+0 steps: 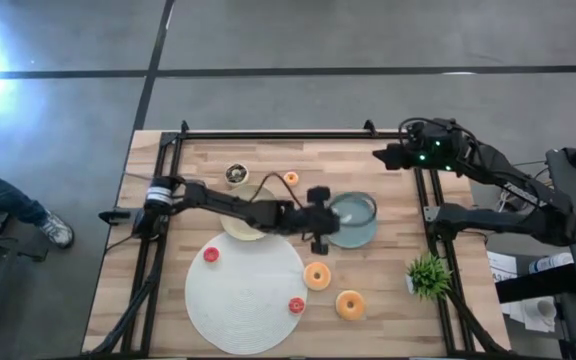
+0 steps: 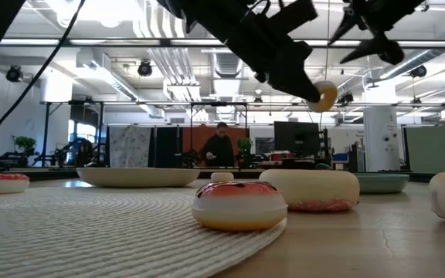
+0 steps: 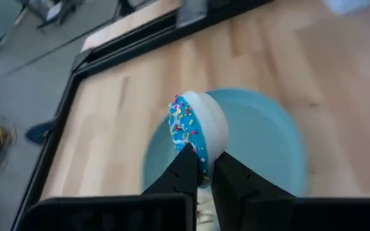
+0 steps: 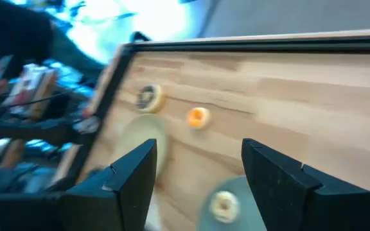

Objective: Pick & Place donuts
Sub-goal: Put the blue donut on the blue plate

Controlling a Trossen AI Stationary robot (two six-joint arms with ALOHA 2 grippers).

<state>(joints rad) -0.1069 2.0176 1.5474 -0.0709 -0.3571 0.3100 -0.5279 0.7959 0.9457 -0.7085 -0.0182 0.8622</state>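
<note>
The left wrist view alone shows the held item clearly: the left gripper [image 3: 201, 176] pinches a blue donut [image 3: 194, 131] on edge, fingers pressed against its lower rim. Its icing is bright blue with coloured sprinkles; the underside is golden yellow. It hangs directly above the teal plate [image 3: 262, 138].

In the high view the left gripper [image 1: 320, 222] sits at the teal plate's [image 1: 363, 225] near-left rim, and the donut itself is hard to make out there. The low view shows the donut [image 2: 323, 96] raised well above the table, its yellow underside facing the camera.

The high view gives the table layout:
- Orange donut [image 1: 291, 179] near the back edge, beside a dark donut [image 1: 236, 174].
- Beige plate [image 1: 240, 222] largely covered by the left arm.
- White mat [image 1: 246, 290] carrying two red donuts [image 1: 211, 255] and [image 1: 296, 306].
- Two further orange donuts [image 1: 317, 276] and [image 1: 350, 304] on bare wood, just right of the mat.
- Small green plant [image 1: 429, 272] near the right edge.

The right gripper [image 1: 383, 156] waits above the back right corner. The right wrist view shows its fingers [image 4: 133, 170] spread wide, holding nothing.

In the low view a red donut [image 2: 238, 205] on the mat edge blocks part of the table behind it. A person [image 2: 219, 148] sits in the room beyond, too far off for detail.
</note>
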